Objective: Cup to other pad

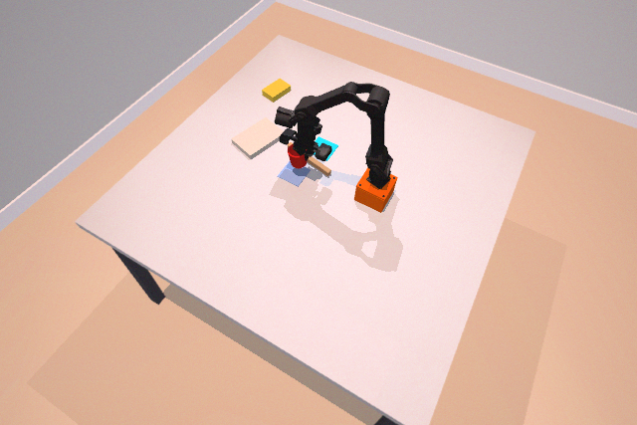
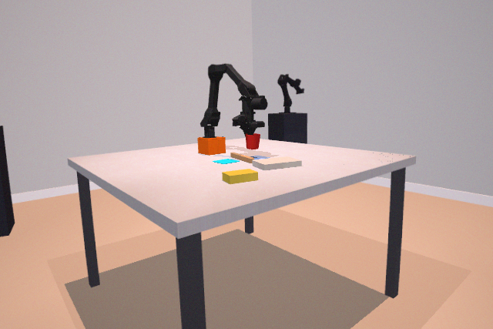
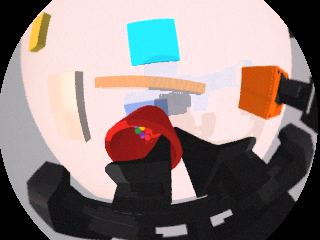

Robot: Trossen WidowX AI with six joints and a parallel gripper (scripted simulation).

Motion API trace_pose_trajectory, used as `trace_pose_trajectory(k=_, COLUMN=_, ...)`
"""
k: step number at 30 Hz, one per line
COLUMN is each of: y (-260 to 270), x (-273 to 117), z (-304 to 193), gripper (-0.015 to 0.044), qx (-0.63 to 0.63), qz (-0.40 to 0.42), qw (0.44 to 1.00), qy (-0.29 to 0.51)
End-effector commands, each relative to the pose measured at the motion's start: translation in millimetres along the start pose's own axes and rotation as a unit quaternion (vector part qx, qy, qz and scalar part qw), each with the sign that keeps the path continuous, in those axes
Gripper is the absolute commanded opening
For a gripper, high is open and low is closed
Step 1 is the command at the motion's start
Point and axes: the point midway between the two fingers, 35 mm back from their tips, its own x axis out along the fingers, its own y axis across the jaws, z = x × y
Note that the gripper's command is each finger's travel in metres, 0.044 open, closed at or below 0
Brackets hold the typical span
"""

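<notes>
The red cup (image 1: 297, 158) (image 2: 253, 141) (image 3: 150, 117) hangs roughly upright in the air above the blue pad (image 1: 291, 177) (image 3: 136, 107). My gripper (image 1: 304, 153) (image 2: 249, 133) (image 3: 170, 130) is shut on the cup's wall, one finger inside the cup and one outside. Several coloured marbles (image 3: 142, 133) lie inside the cup in the wrist view. The cyan pad (image 1: 328, 147) (image 2: 226, 161) (image 3: 152, 42) has nothing on it.
A low wooden bar (image 1: 319, 166) (image 2: 240, 156) (image 3: 150, 82) lies between the two pads. A beige slab (image 1: 257, 137) (image 2: 277, 163) (image 3: 65, 105) and a yellow block (image 1: 276, 89) (image 2: 239, 176) (image 3: 38, 32) lie beyond. The arm's orange base (image 1: 372, 194) (image 2: 211, 146) (image 3: 257, 90) stands on the table.
</notes>
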Motion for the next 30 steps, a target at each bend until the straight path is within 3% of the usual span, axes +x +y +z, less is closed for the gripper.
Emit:
trace_pose_trajectory(k=1, y=-2, x=0, z=9, gripper=0.0, qx=-0.003, qz=0.0, qw=1.0, qy=0.0)
trace_pose_trajectory(k=30, y=-11, x=-2, z=66, gripper=0.0, qx=-0.004, qz=0.0, qw=1.0, qy=-0.002)
